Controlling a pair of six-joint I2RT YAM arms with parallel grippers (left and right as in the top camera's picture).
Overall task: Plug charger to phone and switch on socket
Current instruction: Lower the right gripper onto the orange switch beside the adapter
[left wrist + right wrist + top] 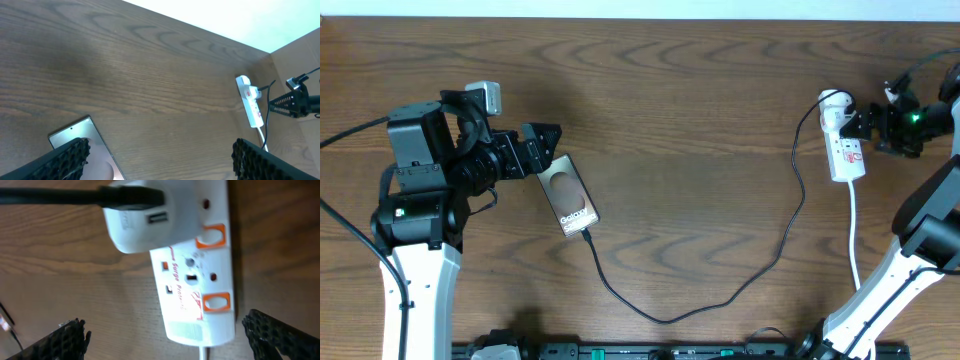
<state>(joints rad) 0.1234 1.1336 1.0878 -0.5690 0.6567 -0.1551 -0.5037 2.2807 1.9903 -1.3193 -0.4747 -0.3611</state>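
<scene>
The phone [569, 197] lies flat left of centre, its lettering at the near end. The charger [665, 318] is a thin black cable; its tip meets the phone's near short end, and it loops across the table to a white adapter [145, 225] in the socket [845, 142]. My left gripper [546, 150] is open and empty above the phone's far end; one phone corner [80, 136] shows by the left finger. My right gripper [860, 123] is open and empty beside the socket. In the right wrist view the socket [200, 280] lies between my fingers [172, 340], with two orange switches.
The socket's white cord [853, 235] runs toward the table's front edge at the right. The socket also shows far off in the left wrist view [250, 102], with the right arm [297, 102] beside it. The table's back edge meets a pale wall.
</scene>
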